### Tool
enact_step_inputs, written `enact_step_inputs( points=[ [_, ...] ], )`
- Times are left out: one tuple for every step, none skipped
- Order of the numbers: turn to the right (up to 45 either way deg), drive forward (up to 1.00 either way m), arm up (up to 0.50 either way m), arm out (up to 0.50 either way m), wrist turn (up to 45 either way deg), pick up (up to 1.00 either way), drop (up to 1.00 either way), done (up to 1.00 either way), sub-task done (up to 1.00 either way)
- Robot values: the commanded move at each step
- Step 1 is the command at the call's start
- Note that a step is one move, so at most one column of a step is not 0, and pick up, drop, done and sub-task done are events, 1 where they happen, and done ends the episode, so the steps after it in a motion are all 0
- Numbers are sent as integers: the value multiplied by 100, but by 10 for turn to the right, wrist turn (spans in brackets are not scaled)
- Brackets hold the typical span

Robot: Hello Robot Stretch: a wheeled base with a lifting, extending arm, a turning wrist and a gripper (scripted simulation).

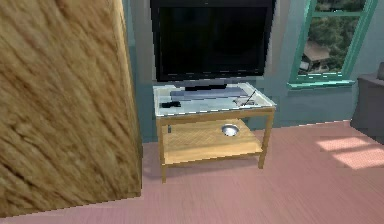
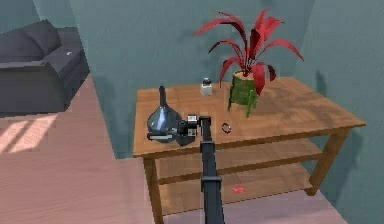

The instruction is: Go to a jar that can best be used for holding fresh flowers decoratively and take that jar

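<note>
A blue-grey vase (image 2: 162,117) with a round belly and a thin tall neck stands near the left front of a wooden table (image 2: 290,115) in the arm side view. The dark arm bar (image 2: 210,180) rises from the bottom edge to the table's front. At its end the gripper (image 2: 170,137) lies right at the vase's base. The vase rests on the tabletop at the gripper, so I cannot tell whether the gripper holds anything.
On the same table stand a red-leaved plant in a green pot (image 2: 243,92), a small white jar (image 2: 207,87) with a dark cap and a tiny dark item (image 2: 227,126). A dark sofa (image 2: 35,65) sits at the left. Ahead are a TV (image 1: 212,38) on a glass-topped stand (image 1: 215,130) and a wooden panel (image 1: 60,110).
</note>
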Motion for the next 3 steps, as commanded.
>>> enact_step_inputs(
  points=[
    [0,0,0,0,0,100,0,0,0],
    [0,0,10,0,0,0,0,0,0],
    [0,0,0,0,0,0,0,100,0]
  ],
)
